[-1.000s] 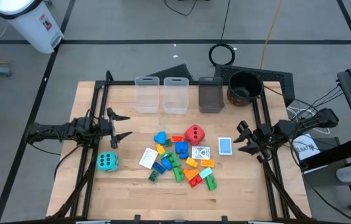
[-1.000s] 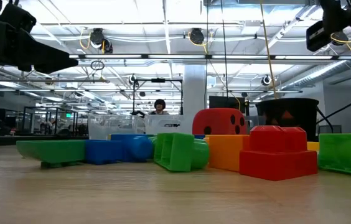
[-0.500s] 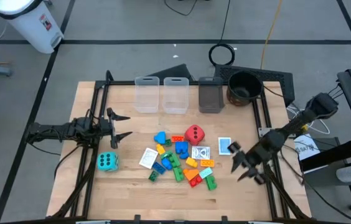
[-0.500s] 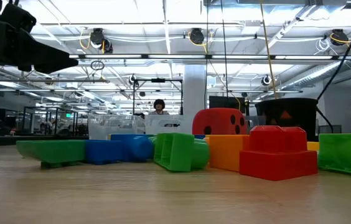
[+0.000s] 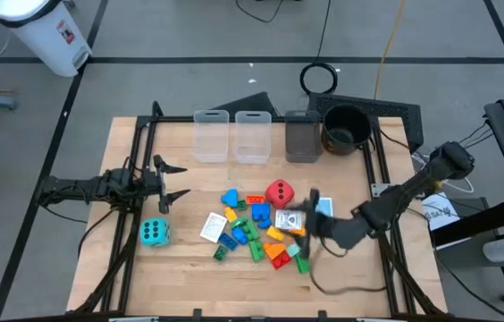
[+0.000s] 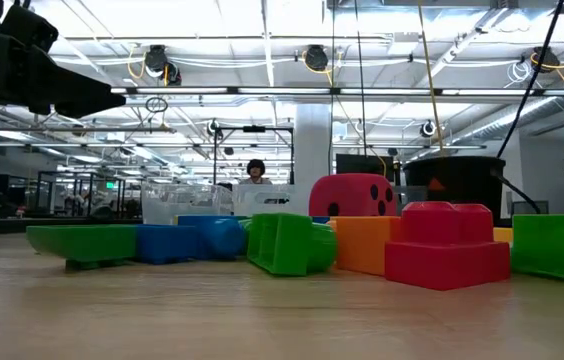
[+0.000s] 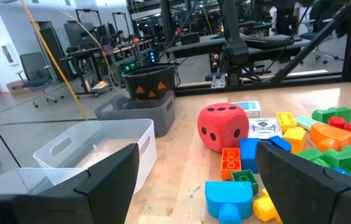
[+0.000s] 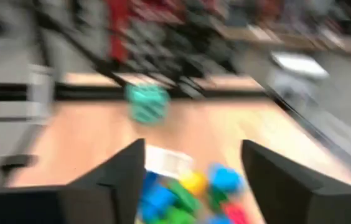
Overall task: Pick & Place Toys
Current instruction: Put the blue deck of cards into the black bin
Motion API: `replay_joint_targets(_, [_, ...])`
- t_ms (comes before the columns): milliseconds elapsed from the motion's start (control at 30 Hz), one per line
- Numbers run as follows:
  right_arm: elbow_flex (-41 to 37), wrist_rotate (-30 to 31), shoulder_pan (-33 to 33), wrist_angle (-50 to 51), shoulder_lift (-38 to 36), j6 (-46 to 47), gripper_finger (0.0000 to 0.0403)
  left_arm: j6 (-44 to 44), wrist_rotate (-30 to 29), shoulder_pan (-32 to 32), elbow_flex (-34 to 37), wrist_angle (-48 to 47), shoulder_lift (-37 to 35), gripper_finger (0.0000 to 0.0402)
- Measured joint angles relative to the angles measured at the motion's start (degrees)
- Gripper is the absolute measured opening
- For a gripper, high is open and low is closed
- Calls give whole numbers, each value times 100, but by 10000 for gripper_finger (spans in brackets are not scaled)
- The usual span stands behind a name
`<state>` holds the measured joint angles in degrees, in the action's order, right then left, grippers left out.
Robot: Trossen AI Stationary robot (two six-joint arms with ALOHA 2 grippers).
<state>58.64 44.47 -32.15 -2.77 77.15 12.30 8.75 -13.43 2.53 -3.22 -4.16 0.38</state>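
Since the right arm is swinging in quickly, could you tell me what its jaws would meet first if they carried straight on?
Probably the toy pile: the right gripper, jaws open, points toward its near edge, at the cards and bricks. Its height above them is unclear.

light: bright overhead strips | shadows: soft | blur: right wrist view smeared

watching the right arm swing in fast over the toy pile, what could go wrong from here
The right gripper, jaws open, is blurred with motion right above the tightly packed pile of small plastic bricks; it may nudge neighbours instead of isolating one.

The white and blue cards lie flat on the wooden table by its fingers, so they may slide rather than lift.

The red black-dotted foam die sits close and could get knocked and roll.
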Motion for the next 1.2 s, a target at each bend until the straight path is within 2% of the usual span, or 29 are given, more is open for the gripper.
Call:
replay_joint_targets(100, [870,-14,186,2126,0,1517,314,0,-2,1,-1,4,-2,324])
replay_joint_targets(200, [1469,-388,457,4102,-27,3462,346,0,0,0,0,4,-2,324])
replay_joint_targets(333, [1421,-1603,939,6034,-4,5384,354,0,-4,2,0,4,-2,324])
replay_joint_targets(433, [1000,-2391,1259,6704,-21,6191,349,0,-4,1,0,5,-2,324])
replay_joint_targets(533, [363,-3033,1512,6682,-3,6564,347,0,-4,2,0,4,0,324])
replay_joint_targets(600, [-75,-3237,1605,6404,-6,6642,347,0,-4,0,-2,5,0,324])
replay_joint_targets(833, [-1507,-4009,1971,4711,-14,6714,350,0,-4,0,-1,7,-2,324])
replay_joint_targets(1033, [-2030,-3914,2127,3693,-33,6817,350,0,-4,2,0,5,0,324])
replay_joint_targets(1200, [-2095,-3199,2121,3523,-15,6801,350,0,-4,2,0,7,-2,324])
